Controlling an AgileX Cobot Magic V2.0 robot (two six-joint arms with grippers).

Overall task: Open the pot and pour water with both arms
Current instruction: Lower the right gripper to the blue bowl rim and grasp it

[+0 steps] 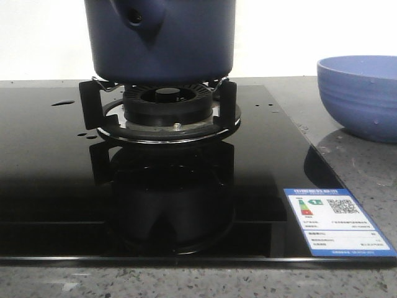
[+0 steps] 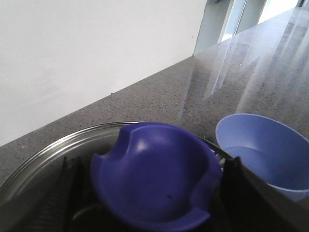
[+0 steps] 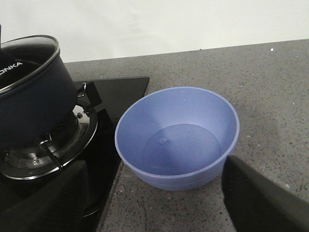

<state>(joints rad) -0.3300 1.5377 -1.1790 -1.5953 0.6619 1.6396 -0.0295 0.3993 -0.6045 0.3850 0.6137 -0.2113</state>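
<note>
The dark navy pot (image 1: 161,43) stands on the gas burner (image 1: 164,108), its handle stub with the round hole facing the front camera. It also shows in the right wrist view (image 3: 34,106) with its glass lid (image 3: 29,55) on. In the left wrist view the lid's purple-blue knob (image 2: 154,179) sits between the fingers of my left gripper (image 2: 153,169), which is open around it. My right gripper (image 3: 154,186) is open and empty, just in front of the lighter blue bowl (image 3: 178,135). Water drops (image 1: 62,102) lie on the black cooktop (image 1: 49,155).
The light blue bowl (image 1: 360,93) stands on the grey speckled counter (image 3: 270,87) to the right of the cooktop, and also shows in the left wrist view (image 2: 265,150). An energy label (image 1: 338,223) is stuck at the cooktop's front right corner. A white wall runs behind.
</note>
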